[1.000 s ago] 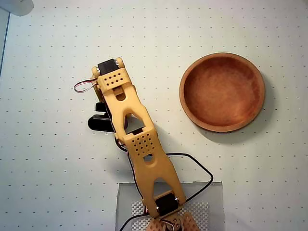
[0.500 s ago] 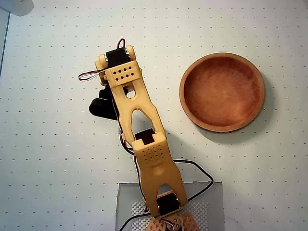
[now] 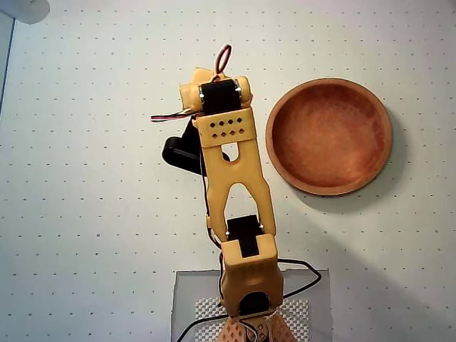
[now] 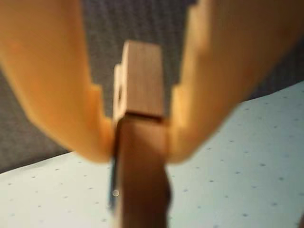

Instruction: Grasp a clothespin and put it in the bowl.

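Note:
In the wrist view my gripper [image 4: 140, 151] is shut on the clothespin [image 4: 141, 85]. The tan wooden stick stands upright between the two orange fingers [image 4: 61, 95] and is lifted above the dotted white table. In the overhead view the gripper and the clothespin are hidden under the orange wrist [image 3: 215, 94]. That wrist is to the left of the bowl [image 3: 273, 139] and a little apart from it. The bowl is round, reddish-brown and empty, and it sits at the right of the table.
The arm's base stands on a grey mat [image 3: 187, 299] at the bottom edge, with a black cable [image 3: 306, 274] looping to its right. A black part [image 3: 182, 153] hangs on the arm's left side. The dotted white table [image 3: 85, 178] spreads out on the left.

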`<action>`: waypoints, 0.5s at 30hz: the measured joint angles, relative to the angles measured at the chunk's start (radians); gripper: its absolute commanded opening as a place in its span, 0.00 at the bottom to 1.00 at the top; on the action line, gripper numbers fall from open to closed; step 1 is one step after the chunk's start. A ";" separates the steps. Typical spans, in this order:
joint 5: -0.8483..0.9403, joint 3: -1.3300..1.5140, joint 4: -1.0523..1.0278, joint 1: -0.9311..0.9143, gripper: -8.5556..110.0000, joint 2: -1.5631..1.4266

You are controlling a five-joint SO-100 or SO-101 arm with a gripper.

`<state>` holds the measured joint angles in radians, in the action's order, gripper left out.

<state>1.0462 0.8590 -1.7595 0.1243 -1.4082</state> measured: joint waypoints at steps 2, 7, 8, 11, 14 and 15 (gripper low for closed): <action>0.052 0.087 0.000 -0.057 0.04 -0.035; 0.198 0.314 0.000 -0.189 0.04 -0.112; 0.221 0.345 0.000 -0.210 0.04 -0.118; 0.282 0.405 0.000 -0.272 0.04 -0.127; 0.321 0.410 0.000 -0.314 0.04 -0.127; 0.330 0.410 0.000 -0.333 0.04 -0.127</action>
<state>1.3760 1.2686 -1.7595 -0.2086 -1.5355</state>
